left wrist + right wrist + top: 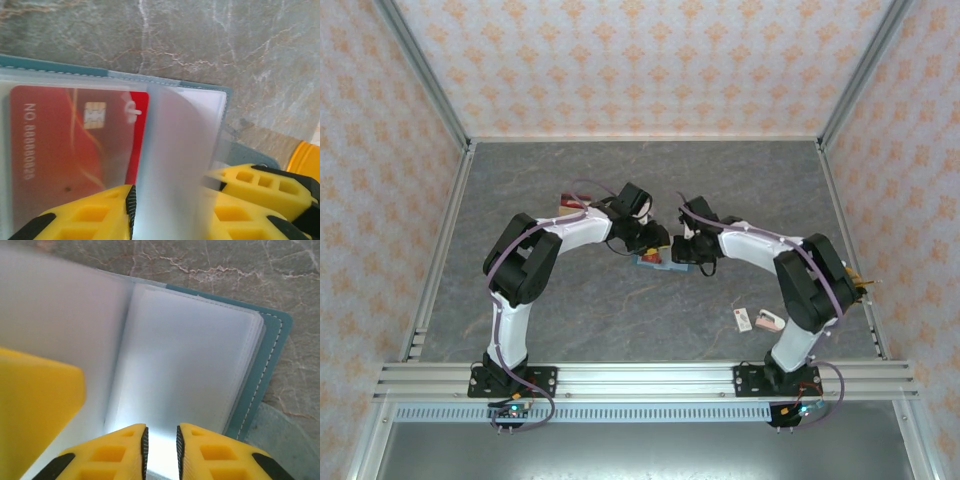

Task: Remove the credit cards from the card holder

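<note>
**Both arms bent over the open wallet at mid-surface**

The small teal-blue folding card holder (651,261) lies open on the grey, marble-patterned surface (620,320), about midway across it, and the white left arm (560,235) and white right arm (760,245) meet directly above it.

In the left wrist view, the red plastic credit card (65,145) – gold chip and a printed number on its face – sits inside a clear sleeve on the left leaf of the holder, whose teal stitched edge (50,65) runs along the top. The yellow left fingers (85,217) stand parted, and a frosted plastic sleeve page (172,150) rises in the gap between them; whether either finger presses on it cannot be told.

The right wrist view looks onto a stack of clear sleeves (190,360) lying on the holder's teal cover (260,385). The yellow right fingers (215,455) are drawn close together, with a narrow slit between them, right at the near edge of those sleeves – whether they nip a sleeve cannot be told.

A small white tag with a red mark (743,318) and a pinkish lump (770,322) lie close together near the right arm's base, well apart from the holder. A small red-and-tan object (568,205) sits behind the left arm.
</note>
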